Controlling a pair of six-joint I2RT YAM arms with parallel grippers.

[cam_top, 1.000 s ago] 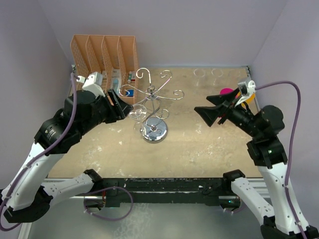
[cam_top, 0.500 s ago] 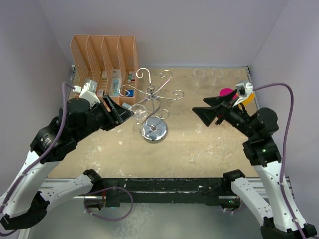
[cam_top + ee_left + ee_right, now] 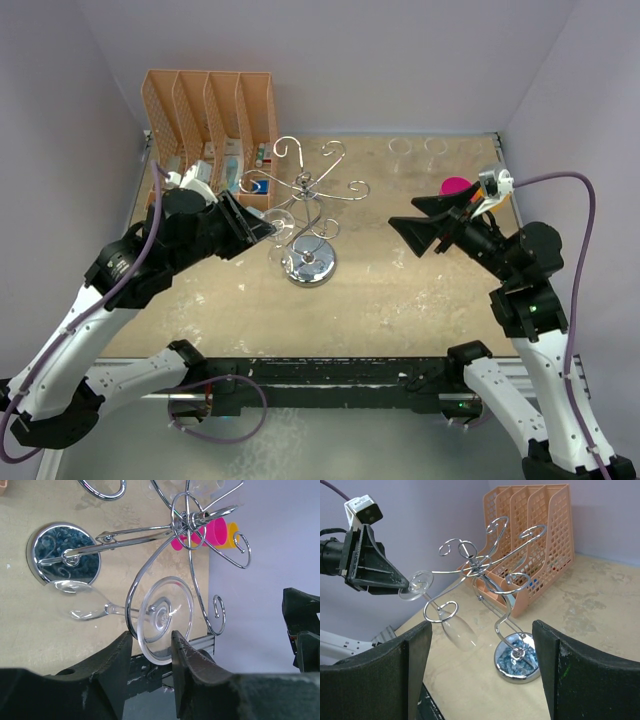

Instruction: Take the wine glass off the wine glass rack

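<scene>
The wine glass rack [image 3: 310, 262] is a silver wire stand on a round chrome base at the table's middle. A clear wine glass [image 3: 280, 220] hangs upside down from its near-left arm. In the left wrist view the glass's round foot [image 3: 165, 615] sits in a wire loop of the rack [image 3: 140, 530]. My left gripper [image 3: 149, 637] is closing, with the foot's lower rim between its fingertips. It reaches in from the left [image 3: 262, 230]. My right gripper [image 3: 415, 228] is open and empty, well right of the rack. Its view [image 3: 480, 627] shows the glass bowl [image 3: 460, 630] and the rack base [image 3: 517, 657].
An orange slotted file organizer [image 3: 210, 110] stands at the back left, just behind the rack. A pink cup [image 3: 455, 185] stands at the right behind my right gripper, with a yellow cup [image 3: 231, 532] beside it. Two clear glasses [image 3: 400, 147] stand at the back edge.
My left gripper has moved right and a little lower, up to the hanging glass's foot. The right gripper has hardly moved. The glass still hangs on the rack.
</scene>
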